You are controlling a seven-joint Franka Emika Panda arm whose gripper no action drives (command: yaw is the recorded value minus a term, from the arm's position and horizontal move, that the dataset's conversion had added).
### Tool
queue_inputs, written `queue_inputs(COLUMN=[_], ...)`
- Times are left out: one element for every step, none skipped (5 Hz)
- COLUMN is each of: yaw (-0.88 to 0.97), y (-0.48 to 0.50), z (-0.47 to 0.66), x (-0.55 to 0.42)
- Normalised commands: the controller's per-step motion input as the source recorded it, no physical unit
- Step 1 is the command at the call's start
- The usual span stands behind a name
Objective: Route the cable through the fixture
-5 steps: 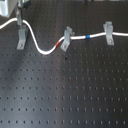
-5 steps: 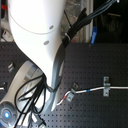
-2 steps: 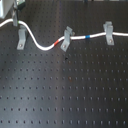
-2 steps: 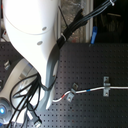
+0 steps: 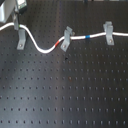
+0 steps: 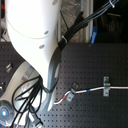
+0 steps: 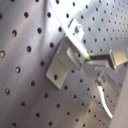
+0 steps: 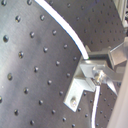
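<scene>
The white cable [image 5: 45, 49] runs from the first exterior view's left edge across all three grey clips. The fixture [image 5: 20, 39], a broad upright clip with a hooked top, stands at the left, and the cable crosses its top. The red band [image 5: 62, 44] lies just left of the slanted middle clip [image 5: 66, 38]. The blue band [image 5: 89, 37] lies before the flared right clip [image 5: 107, 33]. My gripper [image 5: 20, 4] hangs just above the fixture, mostly cut off by the frame. In the second wrist view the cable [image 8: 67, 29] meets the clip [image 8: 80, 86] beside a finger [image 8: 117, 54]. The cable sits between the fingers.
The black perforated breadboard [image 5: 65, 90] fills the first exterior view. In the second exterior view the white arm [image 6: 35, 40] and its black hoses [image 6: 22, 95] hide the fixture and gripper. The middle clip [image 6: 70, 96] and right clip [image 6: 106, 86] show there.
The arm has shifted slightly in the second exterior view, and the gripper has moved a little at the top left of the first exterior view. The cable's left part has shifted slightly too.
</scene>
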Motion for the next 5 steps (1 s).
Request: queue_inputs(yaw=[0.0,0.0,-0.03,0.0,0.0], y=[0.037,0.103,0.313,0.007,0.007], z=[0.35,0.41,0.25,0.0,-0.01], x=[-0.184,-0.294,0.021,-0.042,-0.044])
